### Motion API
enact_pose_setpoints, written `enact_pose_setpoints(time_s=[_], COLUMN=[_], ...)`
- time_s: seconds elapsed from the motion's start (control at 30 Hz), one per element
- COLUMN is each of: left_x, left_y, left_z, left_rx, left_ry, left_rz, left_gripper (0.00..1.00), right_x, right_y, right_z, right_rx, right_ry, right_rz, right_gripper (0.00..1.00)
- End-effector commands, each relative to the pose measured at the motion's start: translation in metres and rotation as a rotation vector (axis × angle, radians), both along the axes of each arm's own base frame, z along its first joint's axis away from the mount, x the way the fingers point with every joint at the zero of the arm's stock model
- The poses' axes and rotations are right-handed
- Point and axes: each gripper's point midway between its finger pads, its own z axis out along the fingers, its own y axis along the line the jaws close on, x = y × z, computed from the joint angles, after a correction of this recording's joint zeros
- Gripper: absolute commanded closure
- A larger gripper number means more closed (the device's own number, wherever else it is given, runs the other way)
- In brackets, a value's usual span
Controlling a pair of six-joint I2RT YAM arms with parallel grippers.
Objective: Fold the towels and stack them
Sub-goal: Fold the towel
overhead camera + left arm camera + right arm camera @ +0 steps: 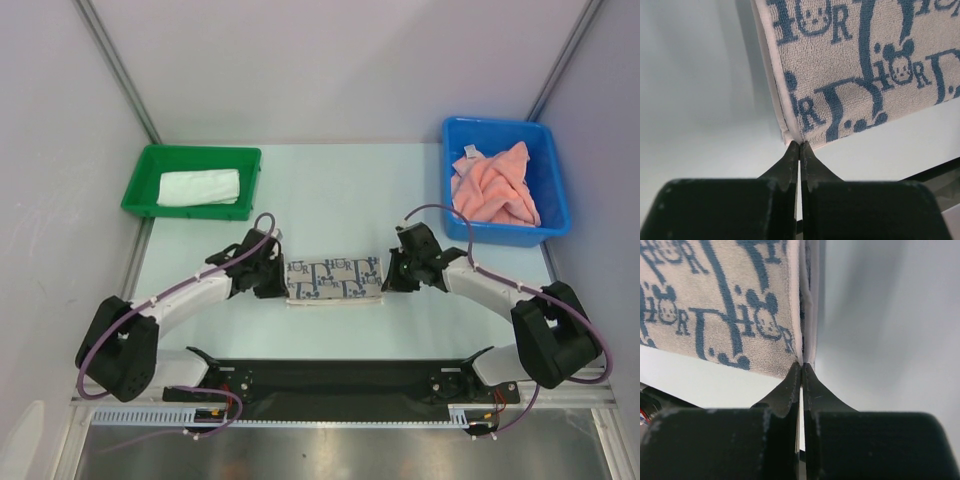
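A white towel with blue-grey pattern (335, 280) lies folded in a flat strip on the table between my two grippers. My left gripper (283, 284) is at its left end, the right gripper (388, 278) at its right end. In the left wrist view the gripper (800, 144) is shut, its tips pinching the towel's (860, 65) near corner. In the right wrist view the gripper (801, 364) is shut on the towel's (715, 300) corner edge. A folded white towel (200, 186) lies in the green tray. Crumpled salmon-pink towels (492, 187) fill the blue bin.
The green tray (190, 212) stands at the back left, the blue bin (500, 236) at the back right, close behind the right arm. A black bar (340, 375) runs along the near edge between the arm bases. Grey walls enclose the table.
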Motion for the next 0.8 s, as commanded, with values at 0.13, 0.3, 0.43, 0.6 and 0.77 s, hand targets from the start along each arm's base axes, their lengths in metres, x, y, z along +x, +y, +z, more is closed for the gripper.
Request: enact_pose_setpoints(time_s=[0.13, 0.3, 0.43, 0.6, 0.77], left_x=[-0.033, -0.025, 0.005, 0.021, 0.017], left_y=[0.013, 0.014, 0.014, -0.014, -0.011], left_z=[-0.034, -0.014, 0.038, 0.055, 0.009], left_rx=[0.008, 0.031, 0.039, -0.095, -0.049], left_ry=[0.087, 0.057, -0.097, -0.153, -0.061], left_rz=[-0.010, -0.003, 0.019, -0.015, 0.015], left_gripper=[0.99, 0.72, 0.55, 0.53, 0.56], right_x=[-0.025, -0.019, -0.008, 0.017, 0.050], right_y=[-0.012, -0.011, -0.006, 0.021, 0.037], right_z=[-0.034, -0.016, 0.016, 0.035, 0.029], right_rx=[-0.026, -0.036, -0.020, 0.059, 0.104], right_ry=[0.064, 0.043, -0.005, -0.070, -0.142], right_rz=[0.003, 0.011, 0.026, 0.100, 0.155], right_gripper=[0.95, 0.70, 0.63, 0.69, 0.69])
